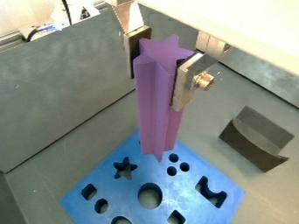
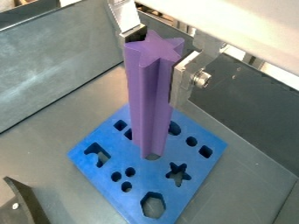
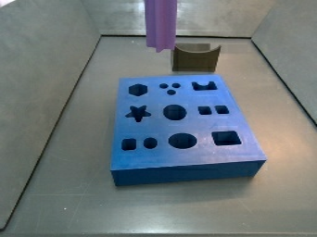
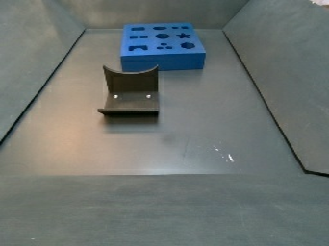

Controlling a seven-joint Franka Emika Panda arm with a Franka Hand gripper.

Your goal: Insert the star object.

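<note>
My gripper (image 1: 160, 70) is shut on the star object (image 1: 156, 96), a tall light-purple peg with ridged sides. It hangs upright between the silver fingers (image 1: 184, 85) and shows the same way in both wrist views (image 2: 152, 87). Its lower end hangs above the blue board (image 1: 111, 206), apart from it. The star-shaped hole (image 1: 125, 166) lies beside the peg's lower end in both wrist views (image 2: 177, 172). In a side view only the peg's lower part (image 3: 161, 23) shows, high above the board's (image 3: 186, 157) far edge, with the star hole (image 3: 139, 114) at the board's left. The gripper is out of view there.
A dark brown curved block (image 3: 195, 57) stands on the floor behind the board, and it also shows in a side view (image 4: 129, 91) and in both wrist views (image 1: 257, 136). The board (image 4: 164, 60) has several other shaped holes. Grey walls enclose the floor.
</note>
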